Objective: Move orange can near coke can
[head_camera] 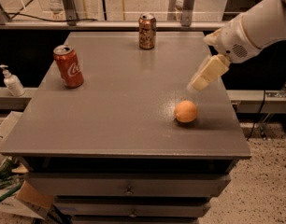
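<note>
The orange can (147, 31) stands upright at the far middle of the grey table (124, 120); it has a mottled copper-orange label and a silver top. The coke can (68, 66) is bright red with white script and stands upright near the table's left edge. My gripper (204, 74), cream-coloured, hangs above the right side of the table, just above and behind a round orange fruit (185, 111). It is well to the right of the orange can and holds nothing.
A white pump bottle (12, 80) stands on a lower ledge left of the table. Metal posts and a glass barrier run behind the far edge. Drawers sit under the tabletop; a cardboard box lies on the floor at the lower left.
</note>
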`<state>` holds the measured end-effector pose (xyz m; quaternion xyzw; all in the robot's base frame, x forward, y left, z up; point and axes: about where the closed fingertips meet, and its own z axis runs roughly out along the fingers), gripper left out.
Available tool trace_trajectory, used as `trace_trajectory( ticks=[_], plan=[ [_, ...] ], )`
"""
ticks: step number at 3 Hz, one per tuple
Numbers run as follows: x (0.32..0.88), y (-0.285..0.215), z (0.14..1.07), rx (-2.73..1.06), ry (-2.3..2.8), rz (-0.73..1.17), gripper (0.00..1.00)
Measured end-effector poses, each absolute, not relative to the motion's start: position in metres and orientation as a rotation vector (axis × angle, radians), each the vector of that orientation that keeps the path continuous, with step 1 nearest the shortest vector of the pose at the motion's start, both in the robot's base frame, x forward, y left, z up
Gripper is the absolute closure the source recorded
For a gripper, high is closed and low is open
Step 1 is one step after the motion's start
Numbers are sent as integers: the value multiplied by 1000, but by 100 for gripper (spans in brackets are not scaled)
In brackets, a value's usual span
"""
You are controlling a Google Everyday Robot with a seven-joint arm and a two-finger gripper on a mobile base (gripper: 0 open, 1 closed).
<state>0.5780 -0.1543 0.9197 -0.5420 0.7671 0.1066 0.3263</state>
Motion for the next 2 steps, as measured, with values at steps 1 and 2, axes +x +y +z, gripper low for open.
trace_trajectory(
  ticks=[1,2],
  plan=[
    [608,-129,909,-1377,1959,349,0],
    [646,-114,904,-1273,1915,427,0]
  ],
)
